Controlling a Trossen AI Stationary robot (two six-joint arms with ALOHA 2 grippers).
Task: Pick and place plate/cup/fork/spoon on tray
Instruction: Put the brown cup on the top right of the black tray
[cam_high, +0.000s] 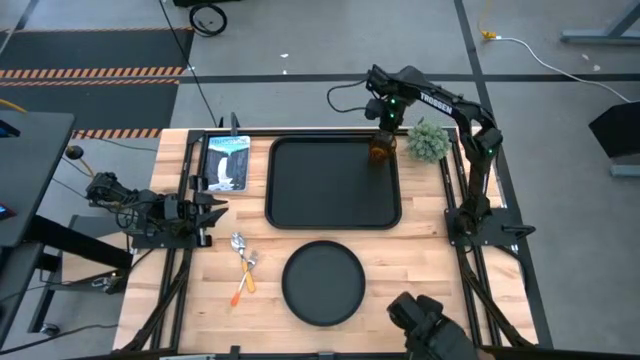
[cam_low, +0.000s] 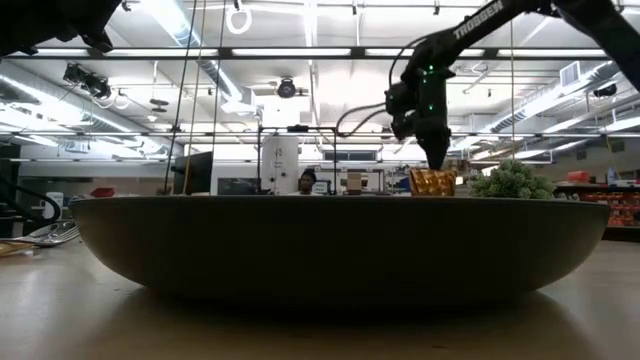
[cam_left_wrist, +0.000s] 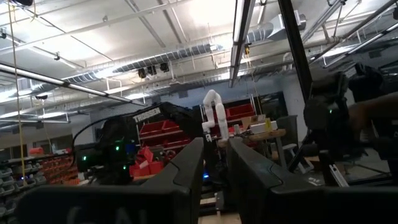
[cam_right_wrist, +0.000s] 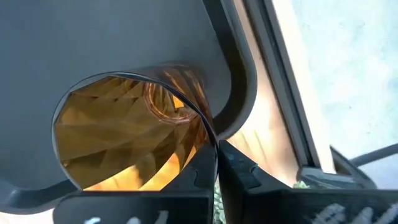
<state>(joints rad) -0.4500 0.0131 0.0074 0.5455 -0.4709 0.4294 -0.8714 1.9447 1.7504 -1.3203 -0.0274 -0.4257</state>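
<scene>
The black tray (cam_high: 300, 190) lies at the table's middle, toward the far side. My right gripper (cam_high: 383, 128) is shut on the amber cup (cam_high: 380, 150) over the tray's far right corner; the cup also shows in the low view (cam_low: 433, 182) and the right wrist view (cam_right_wrist: 124, 143). The round black plate (cam_high: 323, 283) rests flat near the near edge. The fork and spoon (cam_high: 243, 265) lie on the wood to the left of the plate. My left gripper (cam_high: 212, 210) waits slightly open at the table's left side. My right gripper pinches the cup's wall at its rim (cam_right_wrist: 210, 140), one finger inside the cup and one outside. The fingers come from above, pointing down. The cup stands upright over the tray's corner; whether its base rests on the tray, I cannot tell.
A green artificial plant (cam_high: 428, 140) stands just right of the tray's far right corner, close to the cup. A picture card (cam_high: 228, 162) lies left of the tray. Arm frames run along both table sides. In the low view the plate (cam_low: 320, 245) blocks most of the table.
</scene>
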